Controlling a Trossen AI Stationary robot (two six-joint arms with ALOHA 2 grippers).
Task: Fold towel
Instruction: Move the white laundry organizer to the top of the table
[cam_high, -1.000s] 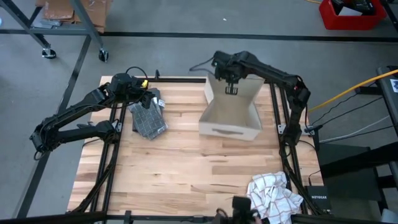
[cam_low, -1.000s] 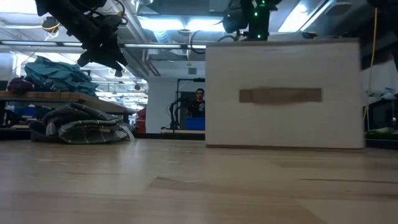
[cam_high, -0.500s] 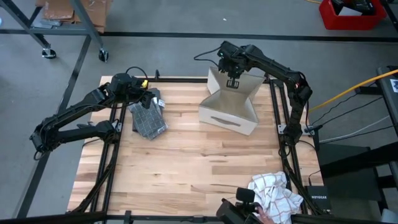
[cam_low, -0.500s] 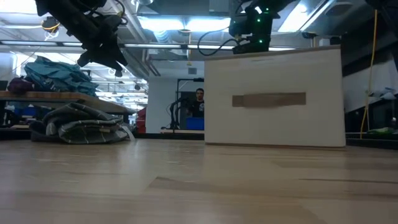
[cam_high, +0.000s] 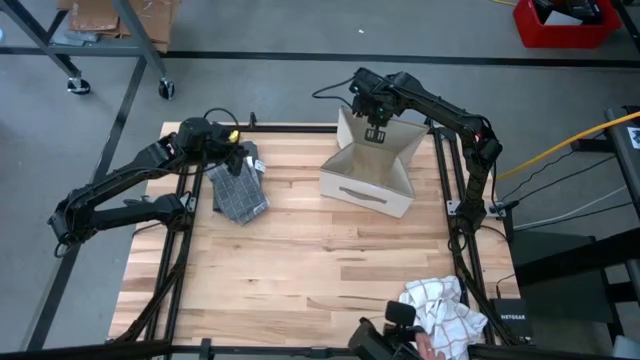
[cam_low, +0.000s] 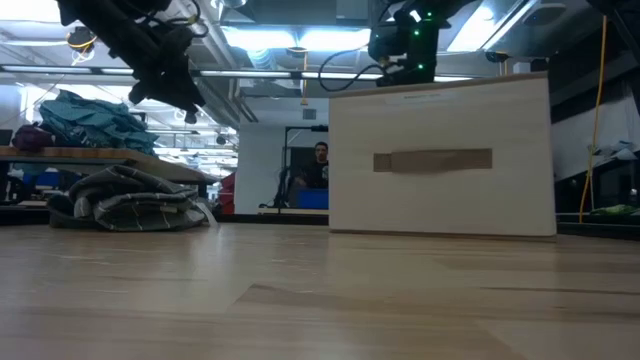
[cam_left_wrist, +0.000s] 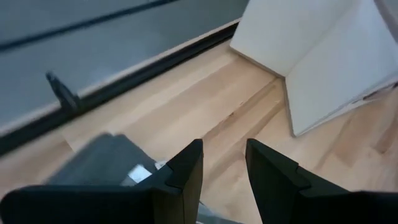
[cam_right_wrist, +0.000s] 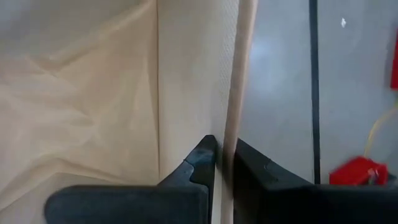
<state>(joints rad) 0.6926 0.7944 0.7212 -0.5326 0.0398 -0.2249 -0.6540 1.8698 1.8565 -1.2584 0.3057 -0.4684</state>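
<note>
A folded dark grey plaid towel (cam_high: 240, 190) (cam_low: 130, 200) lies flat on the table's far left part. My left gripper (cam_high: 243, 160) (cam_left_wrist: 224, 149) hovers well above its far end, open, with nothing between its fingers. A white fabric bin (cam_high: 370, 170) (cam_low: 440, 160) stands on its base at the far right, skewed to the table's edges. My right gripper (cam_high: 376, 135) (cam_right_wrist: 224, 146) is shut on the bin's far wall at the top rim. My right gripper pinches the top rim of the bin's far wall (cam_right_wrist: 231, 118) between its two fingers, one finger inside the bin and one outside. The fingers come from above, pointing steeply down. The bin stays upright with its base on the table.
A crumpled white checked towel (cam_high: 440, 310) lies at the table's near right corner, next to a dark device (cam_high: 385, 335) at the near edge. Bare wood lies between the bin, the grey towel and the near edge. A person (cam_low: 320, 160) stands in the room beyond.
My right gripper has gone a little toward the table's far right corner, keeping its hold on the bin's wall. The bin has turned about on the table and now stands skewed; since half a second ago it has kept still.
</note>
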